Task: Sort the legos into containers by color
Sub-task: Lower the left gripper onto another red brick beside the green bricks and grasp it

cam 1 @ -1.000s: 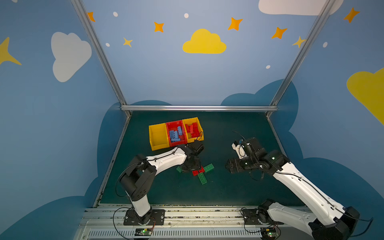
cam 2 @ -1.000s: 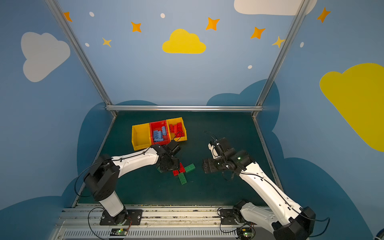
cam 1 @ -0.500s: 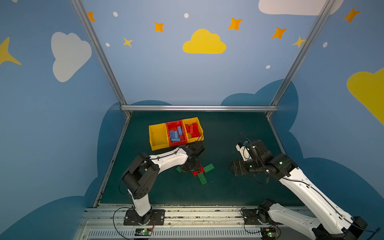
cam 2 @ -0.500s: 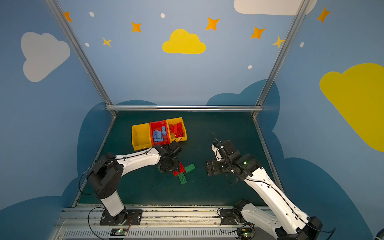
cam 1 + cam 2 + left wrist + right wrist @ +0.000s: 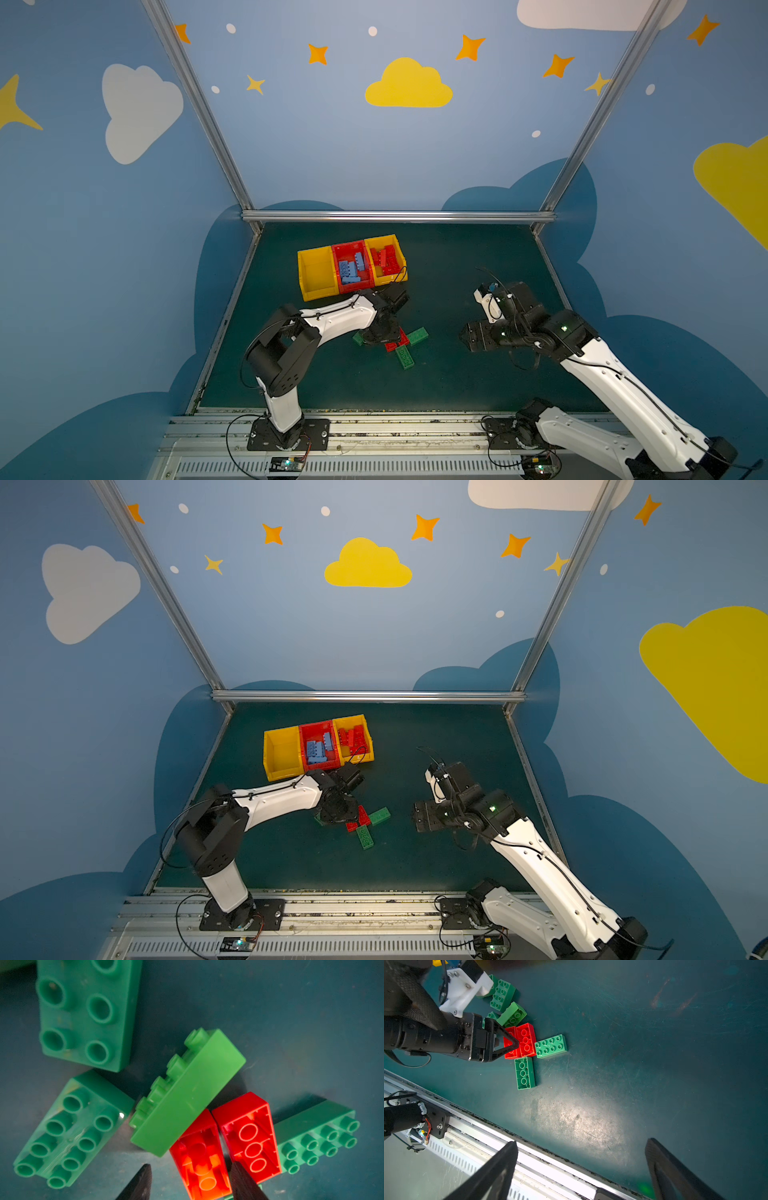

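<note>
Left wrist view: left fingers [image 5: 141,1184] have narrowed, half-open astride a red lego [image 5: 199,1157]; right fingers [image 5: 496,1172] gape empty.

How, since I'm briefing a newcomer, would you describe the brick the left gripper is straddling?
In front of the joined bins on the green mat, a red brick lies beside its red twin, both hollow sides up. Only the twin borders a studs-up green brick.

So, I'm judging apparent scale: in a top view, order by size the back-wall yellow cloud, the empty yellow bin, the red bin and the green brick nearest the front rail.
1. back-wall yellow cloud
2. empty yellow bin and red bin, about alike
3. green brick
</note>
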Controlling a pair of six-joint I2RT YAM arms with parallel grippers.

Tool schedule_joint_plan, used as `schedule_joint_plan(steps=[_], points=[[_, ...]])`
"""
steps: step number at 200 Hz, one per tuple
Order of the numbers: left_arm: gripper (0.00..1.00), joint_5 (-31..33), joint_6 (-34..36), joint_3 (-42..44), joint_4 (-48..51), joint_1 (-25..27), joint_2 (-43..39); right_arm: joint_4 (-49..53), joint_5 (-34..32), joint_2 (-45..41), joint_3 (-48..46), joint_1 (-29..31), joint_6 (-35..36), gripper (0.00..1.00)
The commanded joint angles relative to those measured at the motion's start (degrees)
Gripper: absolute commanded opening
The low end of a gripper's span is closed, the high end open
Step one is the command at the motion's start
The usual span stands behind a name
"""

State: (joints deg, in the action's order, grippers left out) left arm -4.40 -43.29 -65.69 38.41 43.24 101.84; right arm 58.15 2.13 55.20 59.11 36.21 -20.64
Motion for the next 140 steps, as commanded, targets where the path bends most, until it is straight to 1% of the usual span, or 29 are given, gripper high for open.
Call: schedule_joint_plan(steps=[1,85,140], points=[[0.60,1.77,0.74,0.85,2.23,-0.09,0.34,1.44,-0.98,-1.06,-0.45,0.11,-0.44,0.94],[0.60,2.56,0.92,2.67,3.34,-0.20,-2.86,0.20,-0.90,-0.54,-0.72,0.10,-0.58,0.94],[0.60,2.66,1.37,2.97,2.83,-0.61,-1.89,-0.31,-0.63,0.42,-0.40,0.09,-0.29,0.94]])
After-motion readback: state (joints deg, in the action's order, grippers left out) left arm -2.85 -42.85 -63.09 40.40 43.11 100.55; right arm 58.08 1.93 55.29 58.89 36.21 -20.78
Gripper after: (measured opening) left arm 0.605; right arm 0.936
